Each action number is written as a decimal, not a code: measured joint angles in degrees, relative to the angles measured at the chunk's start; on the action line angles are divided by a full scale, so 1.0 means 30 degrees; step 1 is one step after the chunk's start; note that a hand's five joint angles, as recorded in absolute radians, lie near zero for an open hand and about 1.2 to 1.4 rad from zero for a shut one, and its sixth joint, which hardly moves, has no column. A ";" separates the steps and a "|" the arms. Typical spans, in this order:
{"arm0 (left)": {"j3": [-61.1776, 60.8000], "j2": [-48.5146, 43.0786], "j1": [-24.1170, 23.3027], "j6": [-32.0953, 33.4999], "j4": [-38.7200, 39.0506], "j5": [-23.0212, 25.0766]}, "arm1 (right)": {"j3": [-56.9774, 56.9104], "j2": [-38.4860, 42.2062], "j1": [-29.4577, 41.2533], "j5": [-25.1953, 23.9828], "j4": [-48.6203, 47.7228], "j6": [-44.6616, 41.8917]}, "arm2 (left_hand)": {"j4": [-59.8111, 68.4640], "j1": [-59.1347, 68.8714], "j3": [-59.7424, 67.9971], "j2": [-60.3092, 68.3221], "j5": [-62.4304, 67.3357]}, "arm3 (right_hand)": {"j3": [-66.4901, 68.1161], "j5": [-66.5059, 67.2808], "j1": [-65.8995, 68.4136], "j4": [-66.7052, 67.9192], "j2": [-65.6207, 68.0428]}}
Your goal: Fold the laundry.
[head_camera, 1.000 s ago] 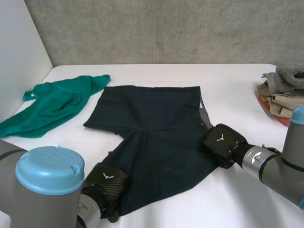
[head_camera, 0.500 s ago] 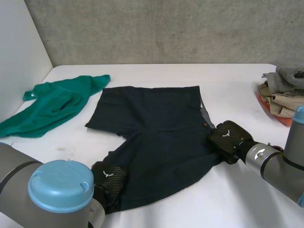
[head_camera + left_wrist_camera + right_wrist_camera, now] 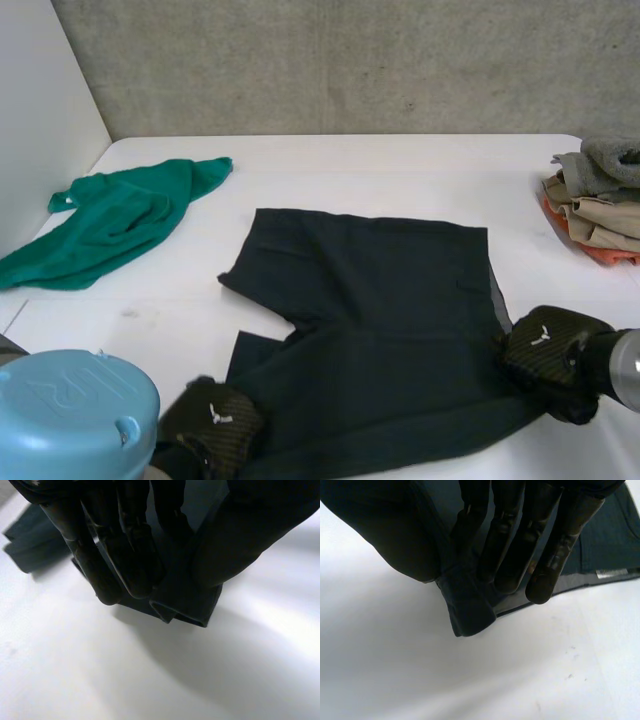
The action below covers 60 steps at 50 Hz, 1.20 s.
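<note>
Dark navy shorts [image 3: 380,310] lie spread across the middle of the white table [image 3: 400,170]. My left hand [image 3: 212,428] pinches the near left leg hem; in its wrist view the fingers [image 3: 125,545] and thumb clamp a fold of the shorts [image 3: 182,602]. My right hand [image 3: 548,348] grips the near right waistband corner; in the right wrist view its fingers [image 3: 520,545] and thumb squeeze a bunched corner of the shorts [image 3: 467,605] just above the table.
A green garment [image 3: 110,220] lies crumpled at the far left of the table. A pile of folded grey, beige and orange clothes [image 3: 595,200] sits at the right edge. A grey wall stands behind the table.
Both hands closed on the shorts and dragged them toward me and to the right. The shorts now lie farther from the green garment.
</note>
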 measured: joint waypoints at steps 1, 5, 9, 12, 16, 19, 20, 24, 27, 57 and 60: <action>0.0029 0.0024 -0.0145 -0.0010 -0.0314 0.0117 | 0.0100 -0.0231 -0.0177 -0.0028 0.0443 -0.0440 | 0.0000 0.0000 0.0026 0.0003 0.0000 | 0.0000 0.0003 0.0000 0.0009 0.0000; 0.0411 -0.0033 -0.0271 0.0026 -0.0680 0.0461 | 0.0192 -0.0481 -0.0539 -0.0265 0.0557 -0.0725 | 0.0003 0.0000 0.0082 0.0018 0.0000 | 0.0000 0.0003 0.0000 0.0035 0.0000; 0.1588 -0.0645 0.0796 0.0299 0.1016 0.0515 | -0.0608 0.0667 -0.0385 -0.0341 -0.1232 0.0684 | 0.0005 0.0000 0.0084 0.0020 0.0113 | 0.0002 0.0000 0.0459 0.0035 0.0002; 0.2564 -0.1301 0.1641 0.0616 0.2336 0.0502 | -0.1555 0.1638 -0.0032 -0.0254 -0.2545 0.1926 | 0.0005 0.0000 0.0084 0.0020 0.0113 | 0.0000 0.0003 0.0490 0.0035 0.0002; 0.4699 -0.2857 0.3065 0.1650 0.4883 0.0467 | -0.3513 0.3243 0.0824 0.0056 -0.4778 0.4272 | 0.0008 0.0000 0.0090 0.0020 0.0116 | 0.0000 0.0087 0.0613 0.0035 0.0000; 0.6753 -0.4452 0.3874 0.2870 0.7082 0.0453 | -0.5471 0.4811 0.1683 0.0599 -0.7012 0.5981 | 0.0011 0.0000 0.0098 0.0023 0.0116 | 0.0000 0.0258 0.0613 0.0035 0.0000; 0.6753 -0.4452 0.3874 0.2870 0.7082 0.0453 | -0.5471 0.4811 0.1683 0.0599 -0.7012 0.5981 | 0.0011 0.0000 0.0098 0.0023 0.0116 | 0.0000 0.0258 0.0613 0.0035 0.0000; 0.9899 -0.7352 0.4724 0.4871 1.0273 0.0422 | -0.7539 0.6783 0.2645 0.1609 -1.0055 0.6753 | 0.0011 0.0000 0.0102 0.0034 0.0116 | 0.0000 0.0284 0.0613 0.0037 0.0000; 1.2152 -0.9629 0.5297 0.6132 1.2253 0.0440 | -0.8908 0.8436 0.3258 0.2659 -1.2912 0.6802 | 0.0011 0.0000 0.0104 0.0035 0.0117 | 0.0000 0.0284 0.0613 0.0037 -0.0002; 1.3846 -1.2609 0.5978 0.4471 1.7898 0.1974 | -1.0835 1.0035 0.4260 0.4881 -1.6870 0.8250 | -1.8970 -1.8006 -1.8561 -1.8877 -1.8157 | -1.8555 -1.7566 -1.4074 -1.8175 -1.8253; 1.1641 -1.0689 0.5953 0.3568 1.7583 0.1981 | -0.9572 0.8043 0.3568 0.2967 -1.4149 0.9575 | -1.8970 -1.8006 -1.8561 -1.8879 -1.8157 | -1.8555 -1.7566 -1.4074 -1.8175 -1.8253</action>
